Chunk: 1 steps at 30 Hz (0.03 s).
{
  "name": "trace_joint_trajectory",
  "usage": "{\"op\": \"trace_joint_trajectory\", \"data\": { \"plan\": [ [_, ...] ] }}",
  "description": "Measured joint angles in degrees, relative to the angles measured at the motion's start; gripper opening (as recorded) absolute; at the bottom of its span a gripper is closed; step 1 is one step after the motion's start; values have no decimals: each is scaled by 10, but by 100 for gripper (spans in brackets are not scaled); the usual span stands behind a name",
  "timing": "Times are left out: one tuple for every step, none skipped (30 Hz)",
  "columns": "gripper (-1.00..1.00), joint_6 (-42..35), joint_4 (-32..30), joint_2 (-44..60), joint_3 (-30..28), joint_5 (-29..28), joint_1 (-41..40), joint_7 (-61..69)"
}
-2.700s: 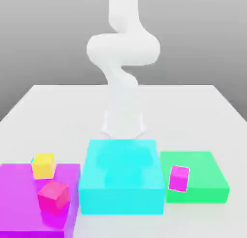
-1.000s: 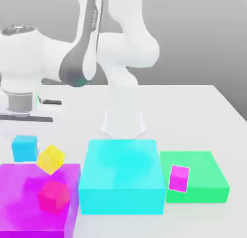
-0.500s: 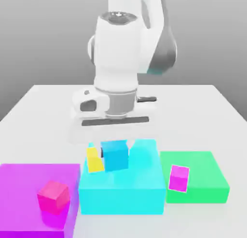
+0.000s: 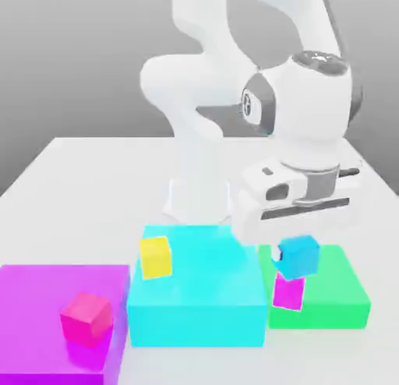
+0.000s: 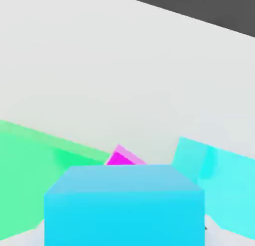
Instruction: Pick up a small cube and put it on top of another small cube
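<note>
The small cyan-blue cube stands directly over the small magenta-purple cube, their faces meeting or nearly so; I cannot tell whether they touch. The magenta-purple cube rests on the green block. My gripper hangs straight above the blue cube, with the white hand close over it. In the hand view the blue cube looms close, and a corner of the magenta-purple cube peeks out behind it.
A small yellow cube sits on the big cyan block in the middle. A hot-pink cube lies on the magenta slab at the exterior view's left. The arm's base stands behind the cyan block.
The hand has carried the blue cube from over the big cyan block to the exterior view's right, onto the spot above the magenta-purple cube. The yellow cube is now on the cyan block.
</note>
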<state>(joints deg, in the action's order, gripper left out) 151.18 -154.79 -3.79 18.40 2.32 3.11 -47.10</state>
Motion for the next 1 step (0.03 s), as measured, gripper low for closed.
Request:
{"op": "trace_joint_trajectory", "data": {
  "plan": [
    [100,0,0,0,0,0,0,0]
  ]
}}
